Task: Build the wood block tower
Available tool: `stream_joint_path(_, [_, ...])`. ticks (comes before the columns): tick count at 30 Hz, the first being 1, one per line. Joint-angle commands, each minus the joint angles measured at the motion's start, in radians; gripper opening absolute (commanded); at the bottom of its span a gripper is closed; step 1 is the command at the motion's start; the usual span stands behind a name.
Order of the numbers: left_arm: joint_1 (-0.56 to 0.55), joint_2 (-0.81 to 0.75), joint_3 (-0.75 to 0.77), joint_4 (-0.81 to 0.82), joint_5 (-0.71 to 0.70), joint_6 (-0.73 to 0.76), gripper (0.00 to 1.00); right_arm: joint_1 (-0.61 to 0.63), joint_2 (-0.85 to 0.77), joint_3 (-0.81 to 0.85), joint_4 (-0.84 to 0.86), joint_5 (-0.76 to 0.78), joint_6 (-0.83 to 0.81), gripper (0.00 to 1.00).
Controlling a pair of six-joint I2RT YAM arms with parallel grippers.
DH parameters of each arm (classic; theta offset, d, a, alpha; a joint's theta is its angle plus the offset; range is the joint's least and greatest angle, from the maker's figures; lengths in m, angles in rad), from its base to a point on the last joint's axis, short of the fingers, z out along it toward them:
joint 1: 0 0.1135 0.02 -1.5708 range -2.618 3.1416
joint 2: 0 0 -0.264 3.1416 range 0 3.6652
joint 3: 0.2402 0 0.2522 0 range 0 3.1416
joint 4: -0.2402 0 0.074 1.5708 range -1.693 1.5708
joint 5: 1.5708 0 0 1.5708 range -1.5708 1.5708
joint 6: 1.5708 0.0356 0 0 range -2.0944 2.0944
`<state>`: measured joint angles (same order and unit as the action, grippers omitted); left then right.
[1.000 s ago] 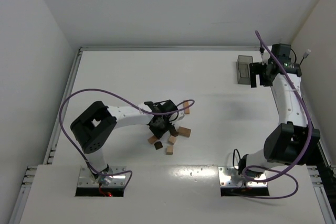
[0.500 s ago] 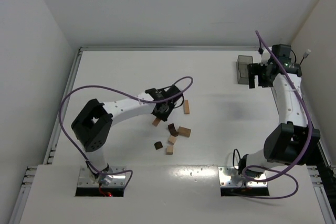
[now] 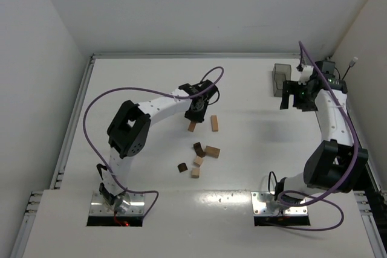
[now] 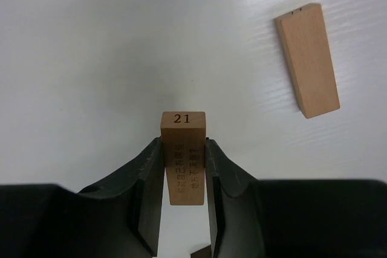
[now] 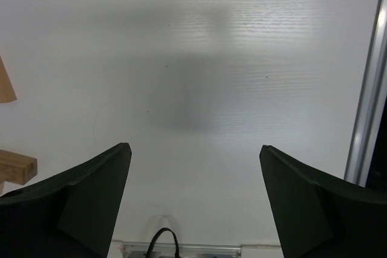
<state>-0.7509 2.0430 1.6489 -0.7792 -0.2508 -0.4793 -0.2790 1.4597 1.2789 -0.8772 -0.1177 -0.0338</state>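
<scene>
My left gripper [image 3: 195, 115] is shut on a light tan wood block [image 3: 191, 126] and holds it over bare table behind the loose pile. In the left wrist view this block [image 4: 182, 149] is marked 21 and sits upright between the jaws of the gripper [image 4: 183, 152]. A tan bar [image 3: 214, 123] lies flat just right of it, also in the left wrist view [image 4: 307, 60]. Loose blocks lie nearer: a dark one [image 3: 197, 147], a tan one [image 3: 212, 151], a tan cube [image 3: 198, 161], a dark one [image 3: 182, 167] and a tan one [image 3: 195, 172]. No stacked tower shows. My right gripper [image 3: 295, 98] is open and empty, as its wrist view [image 5: 193, 155] shows.
A translucent grey bin [image 3: 280, 80] stands at the back right, just behind my right gripper. A metal rail [image 3: 84, 98] runs along the table's left edge and another along the back. Walls close in on both sides. Two tan block edges [image 5: 13, 167] show at the right wrist view's left border.
My left gripper has risen from the pile with the tan block and carried it toward the back and right. My right gripper has shifted slightly forward, away from the bin.
</scene>
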Motion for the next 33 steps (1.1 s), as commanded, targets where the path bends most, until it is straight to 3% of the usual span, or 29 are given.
stream_joint_path(1, [0.007,0.011,0.038,-0.032,0.058,-0.044,0.00,-0.014,-0.038,-0.022,0.012,-0.100,0.057,0.85])
stream_joint_path(11, [0.059,0.160,0.130,-0.032,0.107,-0.071,0.00,-0.043,-0.038,-0.032,0.003,-0.132,0.057,0.79])
stream_joint_path(17, [0.068,0.192,0.164,-0.032,0.096,-0.094,0.00,-0.043,-0.018,-0.032,0.003,-0.143,0.057,0.79])
stream_joint_path(22, [0.078,0.192,0.175,-0.019,0.119,-0.137,0.00,-0.043,-0.009,-0.032,0.003,-0.166,0.057,0.70])
stream_joint_path(33, [0.097,0.243,0.215,0.015,0.160,-0.180,0.00,-0.043,-0.009,-0.067,0.003,-0.157,0.057,0.67])
